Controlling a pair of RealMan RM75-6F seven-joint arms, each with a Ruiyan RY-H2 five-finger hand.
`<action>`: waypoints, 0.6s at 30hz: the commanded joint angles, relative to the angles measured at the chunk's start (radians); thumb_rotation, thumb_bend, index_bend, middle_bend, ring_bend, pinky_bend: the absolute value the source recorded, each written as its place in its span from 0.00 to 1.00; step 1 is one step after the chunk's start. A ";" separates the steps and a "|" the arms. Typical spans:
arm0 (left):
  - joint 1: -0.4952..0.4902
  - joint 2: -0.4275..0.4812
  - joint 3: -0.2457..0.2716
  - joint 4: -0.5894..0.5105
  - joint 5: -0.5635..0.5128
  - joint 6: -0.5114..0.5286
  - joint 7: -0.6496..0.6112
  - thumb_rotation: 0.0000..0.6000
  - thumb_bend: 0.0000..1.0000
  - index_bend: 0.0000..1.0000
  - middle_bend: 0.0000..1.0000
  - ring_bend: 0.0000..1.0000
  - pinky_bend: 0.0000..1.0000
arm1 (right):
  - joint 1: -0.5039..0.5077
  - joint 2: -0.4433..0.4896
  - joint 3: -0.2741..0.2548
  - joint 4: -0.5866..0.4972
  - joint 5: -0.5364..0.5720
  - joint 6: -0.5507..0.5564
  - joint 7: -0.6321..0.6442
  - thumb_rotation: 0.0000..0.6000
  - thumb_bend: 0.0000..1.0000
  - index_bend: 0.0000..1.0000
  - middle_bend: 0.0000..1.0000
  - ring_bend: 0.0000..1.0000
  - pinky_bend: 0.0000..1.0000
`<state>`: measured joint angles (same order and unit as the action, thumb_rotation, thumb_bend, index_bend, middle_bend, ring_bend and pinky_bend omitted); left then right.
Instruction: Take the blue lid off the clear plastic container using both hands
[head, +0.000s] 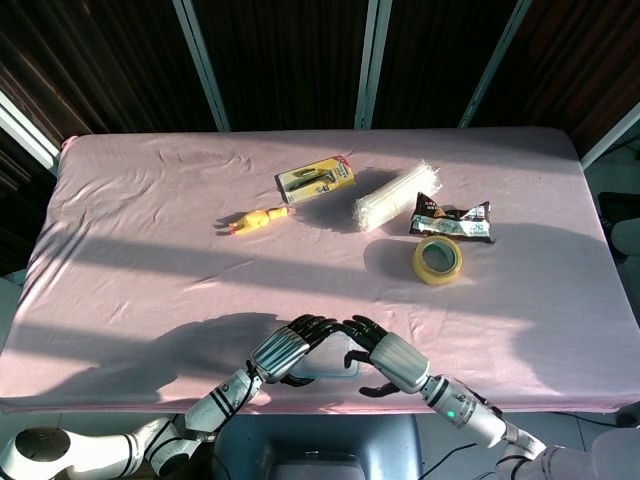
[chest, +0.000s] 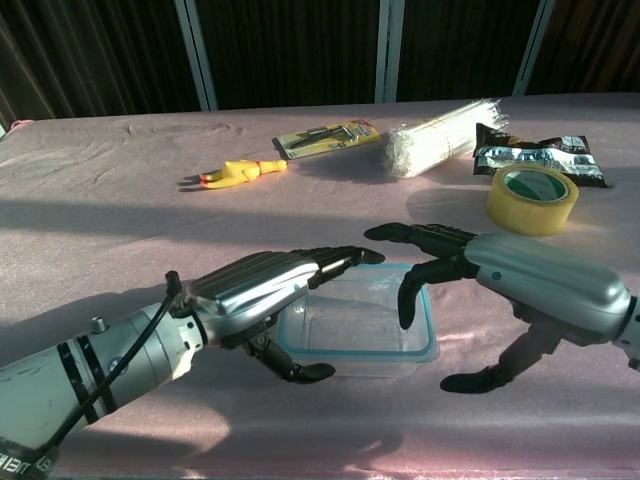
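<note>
The clear plastic container (chest: 362, 322) with its blue-rimmed lid (chest: 433, 340) stands near the table's front edge, partly covered in the head view (head: 338, 363). My left hand (chest: 262, 293) (head: 284, 349) grips its left end, fingers laid across the lid and thumb hooked against the near wall. From the right, my right hand (chest: 520, 278) (head: 386, 354) arches over the other end with its fingers spread. One fingertip hangs at the lid's right rim, and the thumb is low beside the container's near right corner. I cannot tell whether that hand touches the lid.
Behind the container on the pink cloth (chest: 120, 230) lie a yellow tape roll (chest: 531, 198), a dark snack packet (chest: 538, 155), a bundle of clear sticks (chest: 440, 146), a carded tool pack (chest: 328, 136) and a yellow rubber chicken (chest: 240, 172). The table's front edge is close below the hands.
</note>
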<state>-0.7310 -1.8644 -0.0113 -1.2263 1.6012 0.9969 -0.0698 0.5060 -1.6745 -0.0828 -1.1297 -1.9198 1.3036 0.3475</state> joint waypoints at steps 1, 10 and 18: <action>-0.001 0.001 0.000 -0.002 -0.002 -0.001 0.001 1.00 0.26 0.00 0.20 0.15 0.22 | 0.002 -0.006 -0.001 0.005 0.003 0.005 0.002 1.00 0.28 0.60 0.14 0.00 0.03; -0.003 0.010 0.003 -0.014 -0.013 -0.008 0.018 1.00 0.26 0.00 0.19 0.15 0.21 | 0.027 -0.047 0.006 0.015 0.028 -0.004 -0.038 1.00 0.35 0.67 0.14 0.01 0.03; -0.002 0.013 0.009 -0.021 -0.015 -0.006 0.021 1.00 0.26 0.00 0.19 0.15 0.21 | 0.039 -0.046 0.003 0.006 0.049 -0.007 -0.063 1.00 0.37 0.69 0.14 0.01 0.04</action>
<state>-0.7328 -1.8515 -0.0029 -1.2470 1.5860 0.9908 -0.0488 0.5440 -1.7210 -0.0794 -1.1225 -1.8717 1.2960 0.2860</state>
